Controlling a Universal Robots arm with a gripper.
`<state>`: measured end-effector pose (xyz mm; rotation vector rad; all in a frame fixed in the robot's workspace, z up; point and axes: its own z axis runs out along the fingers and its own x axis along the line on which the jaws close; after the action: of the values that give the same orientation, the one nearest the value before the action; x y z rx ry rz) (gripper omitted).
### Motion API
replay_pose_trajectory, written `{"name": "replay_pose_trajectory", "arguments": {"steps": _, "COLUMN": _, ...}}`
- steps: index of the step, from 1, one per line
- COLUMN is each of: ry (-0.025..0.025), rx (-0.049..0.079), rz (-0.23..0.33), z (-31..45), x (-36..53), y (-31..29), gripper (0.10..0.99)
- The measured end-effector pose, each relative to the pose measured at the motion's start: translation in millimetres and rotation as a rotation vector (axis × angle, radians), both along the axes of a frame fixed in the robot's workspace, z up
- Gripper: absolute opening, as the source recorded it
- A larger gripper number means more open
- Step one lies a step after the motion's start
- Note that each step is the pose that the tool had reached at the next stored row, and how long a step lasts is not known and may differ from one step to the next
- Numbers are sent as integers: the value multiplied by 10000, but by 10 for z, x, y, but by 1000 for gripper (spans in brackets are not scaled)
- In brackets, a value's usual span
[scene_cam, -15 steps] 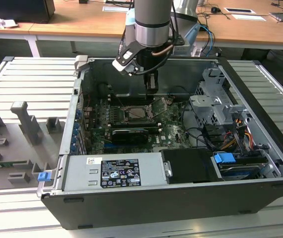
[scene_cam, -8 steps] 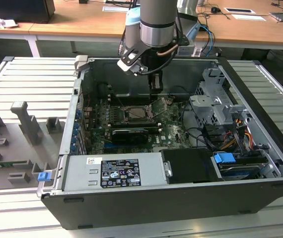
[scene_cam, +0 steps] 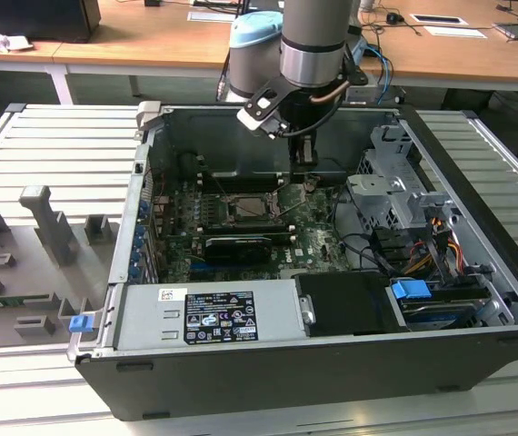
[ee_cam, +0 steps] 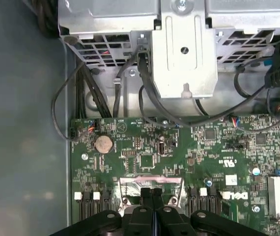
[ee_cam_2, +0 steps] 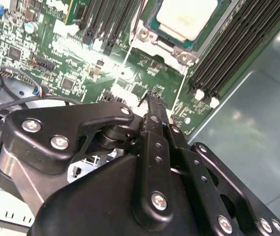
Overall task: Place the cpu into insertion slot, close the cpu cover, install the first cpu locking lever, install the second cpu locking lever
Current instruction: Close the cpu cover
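The cpu, a flat chip with a pale silver top, lies in the insertion slot on the green motherboard. The grey metal cpu cover frames the chip; I cannot tell whether it lies fully flat. A thin wire lever runs along one side of the socket, near my fingertips. My gripper is shut with nothing between its fingers. It hangs just above the board beside the socket, toward the exterior view's right of it. In the first wrist view the gripper sits over the socket's metal edge.
Long black memory slots flank the socket. A grey drive cage with cables stands to the exterior view's right, and a power supply lies along the case front. The case walls close in the board. A grey fixture tray lies outside at the left.
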<state>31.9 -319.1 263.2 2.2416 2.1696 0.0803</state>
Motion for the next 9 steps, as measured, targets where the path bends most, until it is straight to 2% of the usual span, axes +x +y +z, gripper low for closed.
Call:
{"name": "replay_pose_trajectory", "arguments": {"steps": 3, "ry": 97, "rx": 2, "rz": 0, "z": -11, "x": 76, "y": 0, "gripper": 106}}
{"name": "replay_pose_trajectory", "arguments": {"steps": 9, "ry": 127, "rx": 1, "rz": 5, "z": -42, "x": 135, "y": -15, "gripper": 106}}
